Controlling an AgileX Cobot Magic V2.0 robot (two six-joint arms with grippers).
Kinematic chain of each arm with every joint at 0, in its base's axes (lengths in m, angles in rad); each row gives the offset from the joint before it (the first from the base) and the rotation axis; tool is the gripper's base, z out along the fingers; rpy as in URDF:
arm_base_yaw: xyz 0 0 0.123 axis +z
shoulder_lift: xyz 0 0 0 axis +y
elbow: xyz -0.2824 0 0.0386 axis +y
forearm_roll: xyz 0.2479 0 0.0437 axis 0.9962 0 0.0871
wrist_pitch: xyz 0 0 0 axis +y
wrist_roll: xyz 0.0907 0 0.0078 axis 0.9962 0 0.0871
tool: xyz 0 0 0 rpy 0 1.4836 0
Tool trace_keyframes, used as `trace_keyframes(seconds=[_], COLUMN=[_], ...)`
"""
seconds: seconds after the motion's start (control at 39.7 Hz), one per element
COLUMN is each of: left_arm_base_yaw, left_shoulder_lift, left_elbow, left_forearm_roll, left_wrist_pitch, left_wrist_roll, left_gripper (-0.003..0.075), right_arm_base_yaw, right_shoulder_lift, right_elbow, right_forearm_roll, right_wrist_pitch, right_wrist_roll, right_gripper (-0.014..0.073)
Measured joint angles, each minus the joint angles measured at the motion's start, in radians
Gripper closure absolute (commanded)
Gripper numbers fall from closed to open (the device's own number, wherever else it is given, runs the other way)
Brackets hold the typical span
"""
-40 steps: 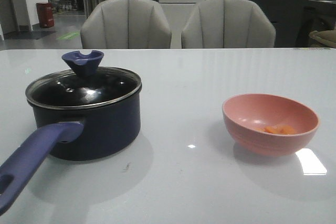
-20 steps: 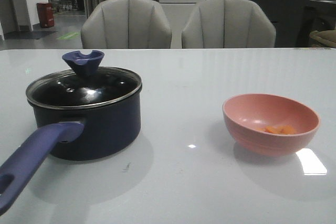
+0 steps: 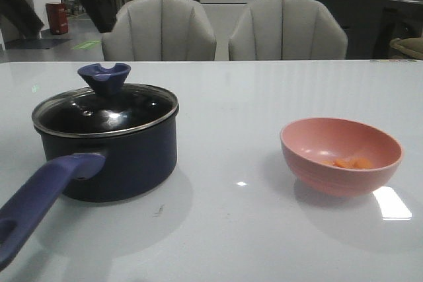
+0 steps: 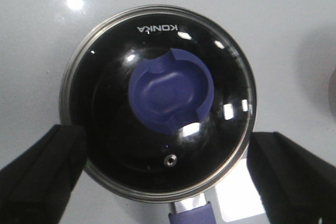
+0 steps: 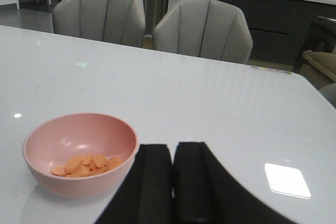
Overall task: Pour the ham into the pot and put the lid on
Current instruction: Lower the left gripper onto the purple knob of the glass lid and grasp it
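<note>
Nothing is done: the ham (image 5: 84, 164) lies in the bowl (image 3: 341, 155) right of the pot (image 3: 109, 153), the lid (image 4: 158, 100) is on, the left gripper (image 4: 165, 167) is spread above it, and the right gripper (image 5: 174, 182) is pressed together, empty.

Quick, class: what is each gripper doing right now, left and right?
Left gripper: open, above the lid on the pot, holding nothing.
Right gripper: shut, empty, beside the pink bowl.

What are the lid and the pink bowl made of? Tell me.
Lid: clear glass, likely, with glossy highlights and the dark inside showing through; bright metal rim; matte blue knob, perhaps plastic or silicone.
Pink bowl: smooth matte, probably plastic, possibly ceramic.
</note>
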Motion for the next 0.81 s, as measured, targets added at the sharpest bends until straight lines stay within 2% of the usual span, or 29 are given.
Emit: trace_keyframes(seconds=[0.2, 0.35, 0.81], left_arm_base_yaw=[-0.052, -0.054, -0.056], left_shoulder_lift=[0.131, 0.205, 0.318], left_elbow=[-0.149, -0.24, -0.347], left_forearm_roll=[0.109, 0.132, 0.143], left_wrist_pitch=[0.113, 0.185, 0.277], left_wrist_roll=[-0.114, -0.155, -0.211], left_gripper=[0.0062, 0.0062, 0.0062], right_arm_base_yaw=[0.0, 0.0, 0.0], right_shoulder_lift=[0.0, 0.0, 0.0], right_elbow=[0.0, 0.0, 0.0], right_forearm_roll=[0.0, 0.0, 0.0], right_wrist_pitch=[0.0, 0.0, 0.006], right_wrist_roll=[0.0, 0.0, 0.0], right_gripper=[0.0446, 0.0446, 0.0446])
